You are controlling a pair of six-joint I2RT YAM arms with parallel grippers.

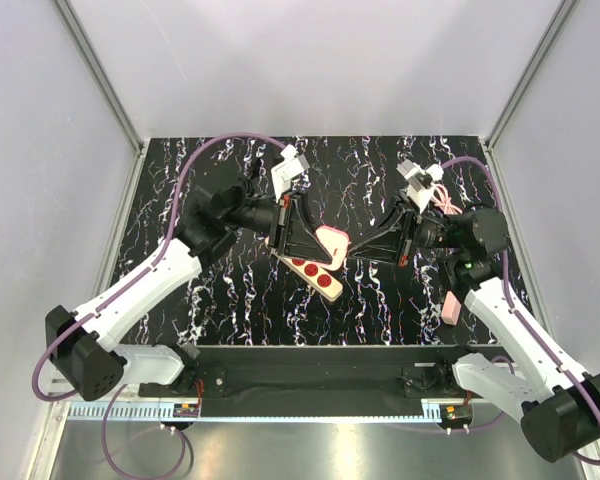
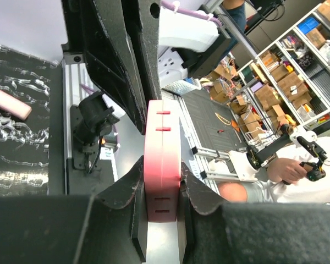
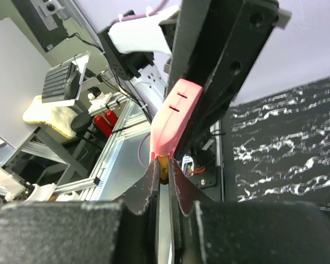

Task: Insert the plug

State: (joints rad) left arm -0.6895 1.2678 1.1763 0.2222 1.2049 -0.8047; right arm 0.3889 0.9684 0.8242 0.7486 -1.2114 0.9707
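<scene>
My left gripper (image 2: 162, 177) is shut on a pink boxy plug (image 2: 162, 140) and holds it by its flat sides; narrow slots show in its edge. In the top view this plug (image 1: 333, 240) hangs high above the cream power strip (image 1: 318, 277), which has red round sockets and lies on the marbled table. My right gripper (image 3: 163, 171) reaches in from the right and is shut on a brass prong (image 3: 164, 163) sticking out of the plug's (image 3: 175, 113) end. In the top view the left gripper (image 1: 318, 240) and the right gripper (image 1: 353, 252) meet at the plug.
A coiled pink cable (image 1: 443, 197) lies at the back right behind the right arm. A small pink block (image 1: 451, 308) rests on the table (image 1: 380, 300) near the right arm's elbow. White walls with metal posts close in the sides and back.
</scene>
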